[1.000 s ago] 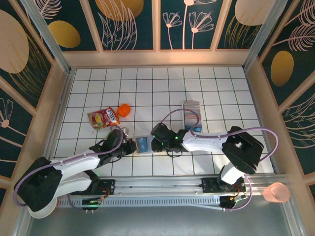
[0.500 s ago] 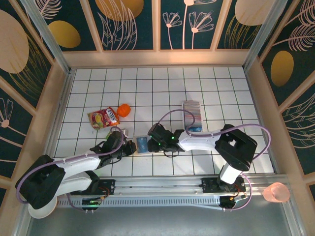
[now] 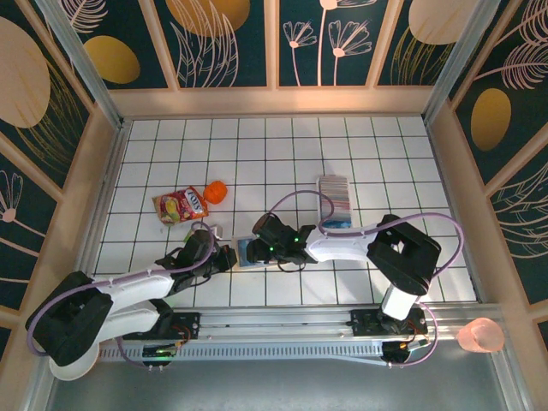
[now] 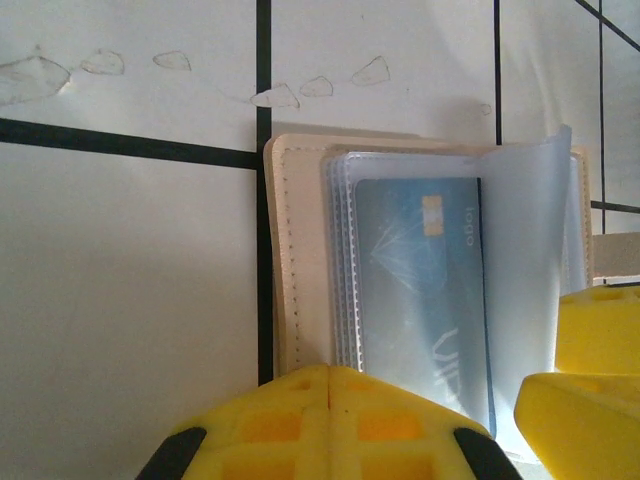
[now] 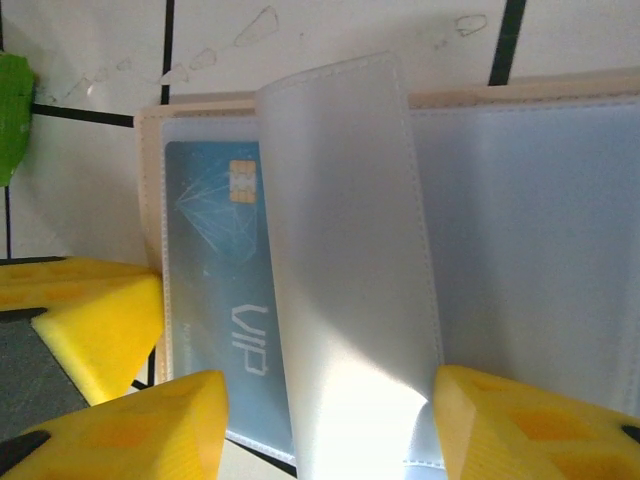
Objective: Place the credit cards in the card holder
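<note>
"One blue card (image 5: 215, 290) sits behind a clear sleeve (image 5: 350, 260) of the card holder (image 3: 244, 251), just left of centre in the top view. What has changed?"
"The right gripper (image 5: 335, 430) has slid left onto the holder and its jaws have spread. They now stand open either side of the lifted sleeve, holding nothing."
"And the left gripper (image 4: 328, 390)?"
"Closed, at the bottom of its wrist view, on the edge of the beige cover (image 4: 295, 250); pinching or just pressing, I cannot tell."
"So where does that leave us?"
"Likely that card is let go and seated — the rest of the credit cards (image 3: 335, 199) lie in a row right of centre, well apart from the holder — yet to be fetched."
</note>
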